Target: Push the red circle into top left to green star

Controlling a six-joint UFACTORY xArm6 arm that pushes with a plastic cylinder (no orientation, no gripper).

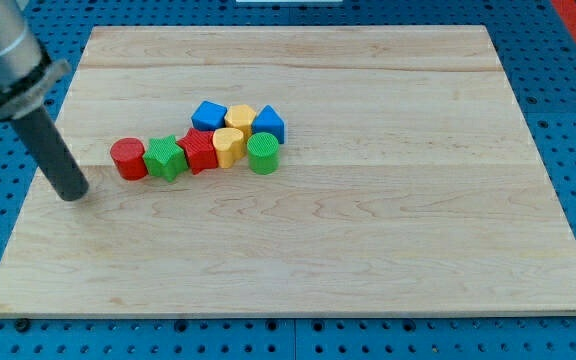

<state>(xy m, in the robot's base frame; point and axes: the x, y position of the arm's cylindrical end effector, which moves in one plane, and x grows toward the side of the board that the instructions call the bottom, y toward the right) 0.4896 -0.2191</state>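
Camera view, scanned left to right: my tip point(72, 194) is seen at the view's left, resting on the wooden board point(368, 250), near but apart from the blocks. Nothing is held or touched by it; a bare rod, no jaws to open.

Next right, the red circle point(127, 158) is found, a short cylinder, touching the left side of the green star point(166, 157). So it sits at the star's left, not yet top left.

Then a red ridged block point(200, 151), shape unclear, a yellow heart point(228, 146), a green cylinder point(263, 153). Behind these: a blue block point(209, 114), a yellow block point(240, 117), a blue block with a pointed top point(268, 123), all packed close.

Handling, judged: the red circle is likely light, rigid, sliding easily on smooth wood. Being round, it may roll off the tip if pushed off-centre. Contact is best made at its lower-left side, through centre, pushing toward the view's top. Risk: the star gets dragged along.
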